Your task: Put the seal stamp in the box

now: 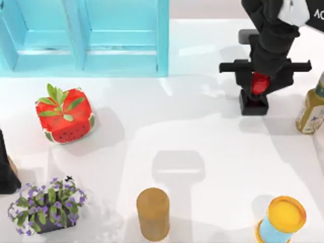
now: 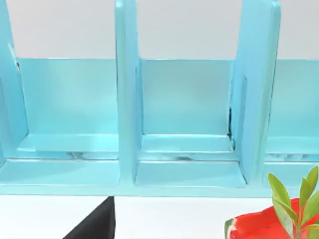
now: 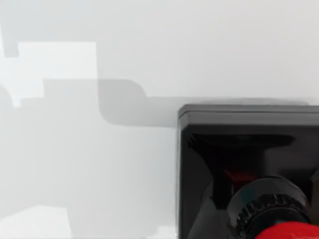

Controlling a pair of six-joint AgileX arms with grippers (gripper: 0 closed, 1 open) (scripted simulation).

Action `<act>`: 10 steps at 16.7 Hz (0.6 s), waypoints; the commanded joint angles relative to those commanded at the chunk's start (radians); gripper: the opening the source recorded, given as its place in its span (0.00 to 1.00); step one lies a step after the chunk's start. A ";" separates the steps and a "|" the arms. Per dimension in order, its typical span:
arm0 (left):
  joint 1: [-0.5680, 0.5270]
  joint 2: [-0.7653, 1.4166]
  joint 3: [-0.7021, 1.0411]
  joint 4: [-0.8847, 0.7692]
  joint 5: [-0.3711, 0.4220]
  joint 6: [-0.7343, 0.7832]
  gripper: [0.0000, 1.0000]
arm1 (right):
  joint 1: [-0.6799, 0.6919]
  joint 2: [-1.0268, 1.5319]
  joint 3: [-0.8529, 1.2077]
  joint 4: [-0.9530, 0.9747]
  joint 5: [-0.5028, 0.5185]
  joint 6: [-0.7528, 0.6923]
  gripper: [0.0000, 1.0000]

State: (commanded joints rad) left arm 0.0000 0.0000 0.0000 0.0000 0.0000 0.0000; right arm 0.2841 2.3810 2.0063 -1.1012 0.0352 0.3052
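Hovering over seal stamp on white table: right claw, grip state unclear.

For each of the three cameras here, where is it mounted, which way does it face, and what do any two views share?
Top view: above the table, looking down; right end effector sits over the seal stamp, left arm parked at the left edge.
Left wrist view: on the left arm, facing the box compartments and the watermelon cube.
Right wrist view: on the right arm, looking close down on the seal stamp.
Shared: the stamp in top and right wrist; box and cube in top and left wrist.
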 joint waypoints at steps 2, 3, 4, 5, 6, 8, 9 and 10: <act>0.000 0.000 0.000 0.000 0.000 0.000 1.00 | 0.000 0.000 0.000 0.000 0.000 0.000 0.00; 0.000 0.000 0.000 0.000 0.000 0.000 1.00 | 0.000 0.000 0.000 0.000 0.000 0.000 0.00; 0.000 0.000 0.000 0.000 0.000 0.000 1.00 | 0.002 -0.001 0.000 0.000 0.000 0.001 0.00; 0.000 0.000 0.000 0.000 0.000 0.000 1.00 | 0.003 -0.001 0.002 -0.002 0.000 0.001 0.00; 0.000 0.000 0.000 0.000 0.000 0.000 1.00 | 0.004 0.000 0.014 -0.011 0.000 0.001 0.00; 0.000 0.000 0.000 0.000 0.000 0.000 1.00 | 0.007 0.005 0.064 -0.051 0.000 0.001 0.00; 0.000 0.000 0.000 0.000 0.000 0.000 1.00 | 0.007 0.008 0.099 -0.081 0.000 0.002 0.00; 0.000 0.000 0.000 0.000 0.000 0.000 1.00 | 0.007 0.011 0.138 -0.116 0.000 0.003 0.00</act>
State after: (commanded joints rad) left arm 0.0000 0.0000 0.0000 0.0000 0.0000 0.0000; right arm 0.2915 2.3920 2.1445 -1.2176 0.0350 0.3077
